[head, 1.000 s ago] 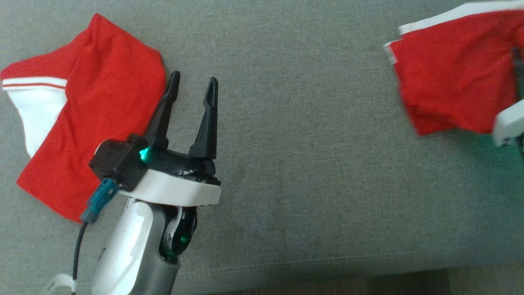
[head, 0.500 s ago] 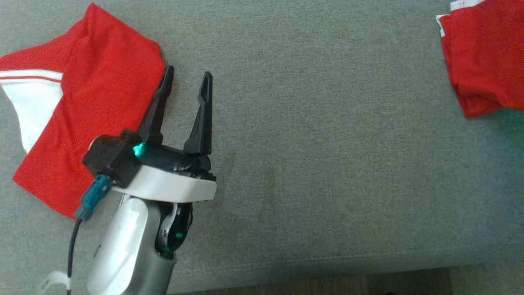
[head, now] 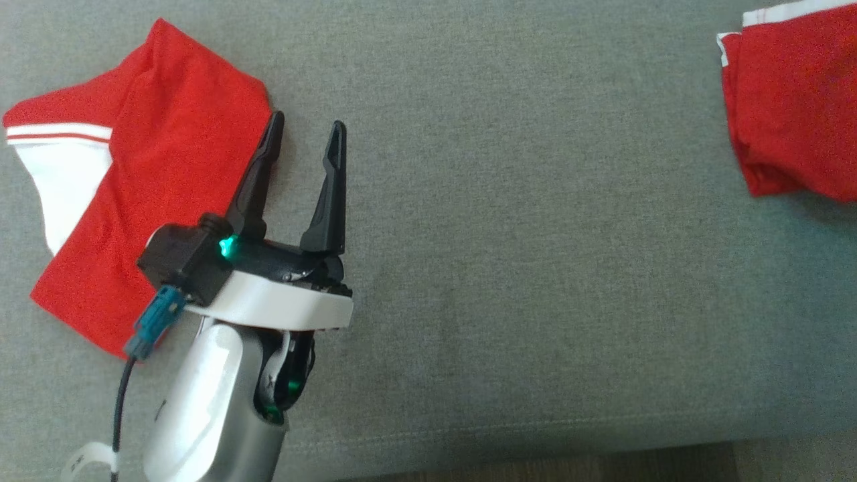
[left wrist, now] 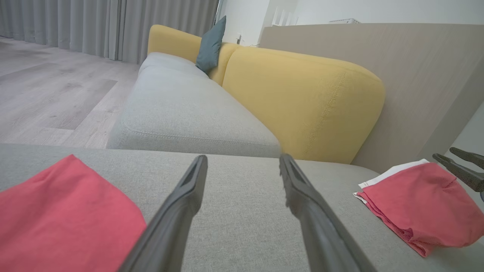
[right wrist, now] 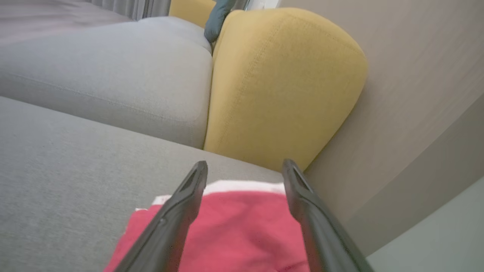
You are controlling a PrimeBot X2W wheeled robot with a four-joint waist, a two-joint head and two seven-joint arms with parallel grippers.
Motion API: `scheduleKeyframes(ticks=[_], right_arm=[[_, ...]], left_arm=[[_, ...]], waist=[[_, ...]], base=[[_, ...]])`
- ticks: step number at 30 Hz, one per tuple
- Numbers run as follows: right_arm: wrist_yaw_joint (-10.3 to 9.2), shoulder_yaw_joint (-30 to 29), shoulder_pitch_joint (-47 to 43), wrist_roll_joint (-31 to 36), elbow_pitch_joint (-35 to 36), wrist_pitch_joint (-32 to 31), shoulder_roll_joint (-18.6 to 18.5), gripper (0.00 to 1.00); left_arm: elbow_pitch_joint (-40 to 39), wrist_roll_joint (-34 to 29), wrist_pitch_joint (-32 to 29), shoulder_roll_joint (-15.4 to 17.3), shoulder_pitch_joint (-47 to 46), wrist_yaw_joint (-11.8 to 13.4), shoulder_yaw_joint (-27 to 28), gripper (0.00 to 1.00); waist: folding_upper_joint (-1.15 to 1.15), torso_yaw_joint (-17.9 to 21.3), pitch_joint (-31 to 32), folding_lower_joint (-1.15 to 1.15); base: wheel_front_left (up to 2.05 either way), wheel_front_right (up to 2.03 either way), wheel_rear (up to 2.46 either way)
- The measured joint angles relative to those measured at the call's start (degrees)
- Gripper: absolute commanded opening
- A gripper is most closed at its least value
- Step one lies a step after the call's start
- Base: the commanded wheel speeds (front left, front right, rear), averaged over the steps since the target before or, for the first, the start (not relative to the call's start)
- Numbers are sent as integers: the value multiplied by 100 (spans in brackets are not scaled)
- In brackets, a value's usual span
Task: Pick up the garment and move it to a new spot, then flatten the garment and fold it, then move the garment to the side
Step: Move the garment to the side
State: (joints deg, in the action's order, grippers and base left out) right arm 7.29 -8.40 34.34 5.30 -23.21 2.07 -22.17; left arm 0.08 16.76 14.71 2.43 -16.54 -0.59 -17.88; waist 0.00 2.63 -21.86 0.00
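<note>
At the far left of the head view we find a second red shirt (head: 147,201), folded, with a white sleeve and red-and-white trim. It lies flat on the grey seat (head: 522,268).

Just to its right we locate the left gripper (head: 306,122). It is released: the two dark fingers stand spread and nothing lies between them. The left-hand finger runs along the edge of the second red shirt. We cannot tell whether it touches the cloth.

A wide bare stretch of the grey seat follows, separating the two shirts well apart.

At the upper right we locate the garment (head: 797,114). It is red, with a white band along its far edge, and is loosely folded in layers. It rests on the seat and is cut by the frame edge.

In its own wrist view, the right gripper (right wrist: 245,163) is over the garment. It is released, fingers spread and gripping no cloth. The yellow backrest (right wrist: 280,83) stands just beyond.
</note>
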Motion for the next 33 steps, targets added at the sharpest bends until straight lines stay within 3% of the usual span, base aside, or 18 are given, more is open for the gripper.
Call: scheduleKeyframes(ticks=[15, 24, 33], right_arm=[[0, 599, -479, -190, 789, 301, 835, 100], [0, 824, -1447, -330, 824, 604, 1660, 100], [0, 834, -2398, -360, 769, 1036, 1894, 100]], left_arm=[[11, 8, 0, 0, 302, 60, -5, 100], [22, 65, 0, 2, 762, 160, 41, 100], [67, 119, 0, 9, 1266, 212, 209, 100]], waist=[[0, -80, 627, 0], [0, -250, 1244, 0], [0, -378, 1782, 0]], base=[[0, 0, 0], [0, 0, 0], [0, 0, 0]])
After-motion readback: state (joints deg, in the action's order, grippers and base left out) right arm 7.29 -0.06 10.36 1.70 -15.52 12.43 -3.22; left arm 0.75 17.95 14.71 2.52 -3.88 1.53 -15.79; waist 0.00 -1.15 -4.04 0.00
